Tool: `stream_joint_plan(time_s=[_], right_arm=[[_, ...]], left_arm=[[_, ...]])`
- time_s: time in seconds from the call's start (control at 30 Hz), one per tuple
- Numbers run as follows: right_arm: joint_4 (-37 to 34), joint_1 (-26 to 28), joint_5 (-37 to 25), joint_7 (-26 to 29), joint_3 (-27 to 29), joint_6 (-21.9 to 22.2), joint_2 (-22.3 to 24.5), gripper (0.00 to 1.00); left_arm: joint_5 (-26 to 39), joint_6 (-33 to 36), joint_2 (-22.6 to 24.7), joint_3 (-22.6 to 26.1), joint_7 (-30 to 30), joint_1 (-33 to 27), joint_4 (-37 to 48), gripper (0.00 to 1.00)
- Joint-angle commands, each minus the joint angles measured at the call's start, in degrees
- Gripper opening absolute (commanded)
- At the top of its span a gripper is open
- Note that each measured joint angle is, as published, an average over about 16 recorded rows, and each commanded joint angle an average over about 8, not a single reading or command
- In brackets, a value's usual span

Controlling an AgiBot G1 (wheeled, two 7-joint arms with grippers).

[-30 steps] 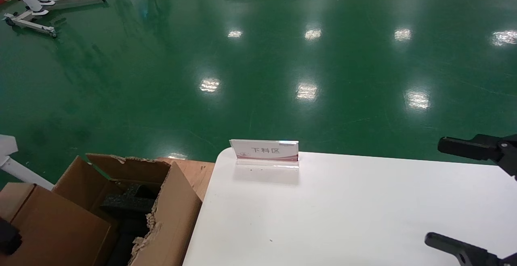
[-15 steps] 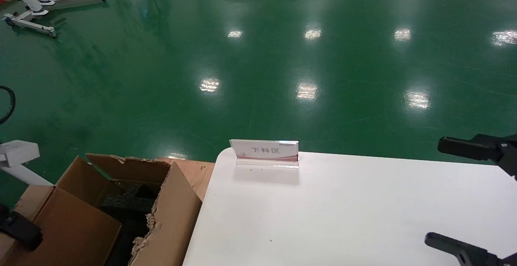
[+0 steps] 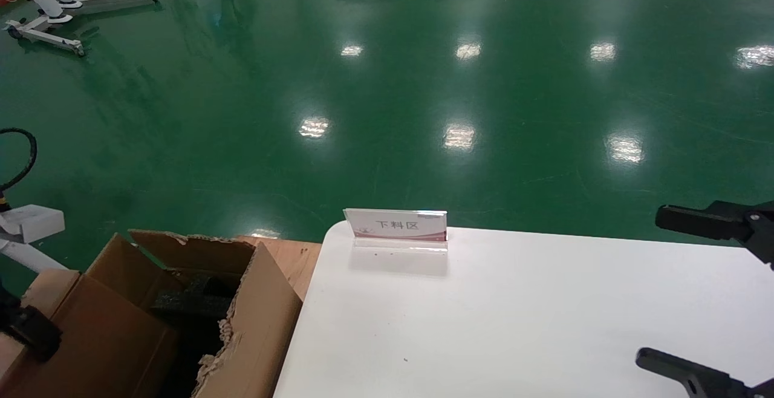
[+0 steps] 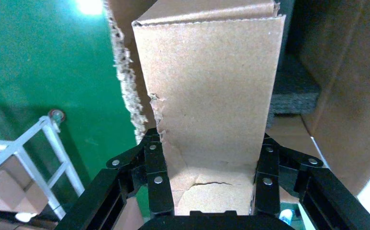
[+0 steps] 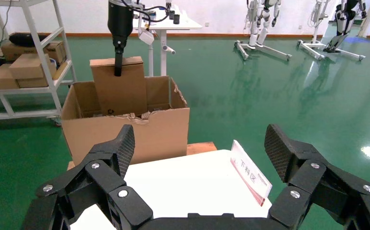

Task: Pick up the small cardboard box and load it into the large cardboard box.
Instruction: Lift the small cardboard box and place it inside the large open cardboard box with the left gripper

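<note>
Green glossy floor behind, flat brown small cardboard box (image 4: 211, 96) clamped upright in left gripper (image 4: 211, 179), partly lowered into big torn-rimmed large cardboard box (image 5: 125, 127) at far left; release pending, right gripper (image 5: 199, 148) idle, spread wide over white table (image 3: 514, 319).
</note>
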Motion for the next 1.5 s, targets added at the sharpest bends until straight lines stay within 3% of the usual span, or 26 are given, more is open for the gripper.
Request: stream_joint_plan(time_s=[0.03,0.73,1.5], right_arm=[[0.00,0.00,0.00,0.00,0.00,0.00,0.00,1.00],[0.00,0.00,0.00,0.00,0.00,0.00,0.00,1.00],[0.00,0.00,0.00,0.00,0.00,0.00,0.00,1.00]], left_arm=[[0.26,-0.41,0.41,-0.25,-0.15,1.15,0.71,0.00],[0.57,-3.19,4.59,-2.52,-2.41,11.76,7.27,0.00],[0.32,-7.05,5.12,-3.77,-1.38,19.17,11.61,0.00]])
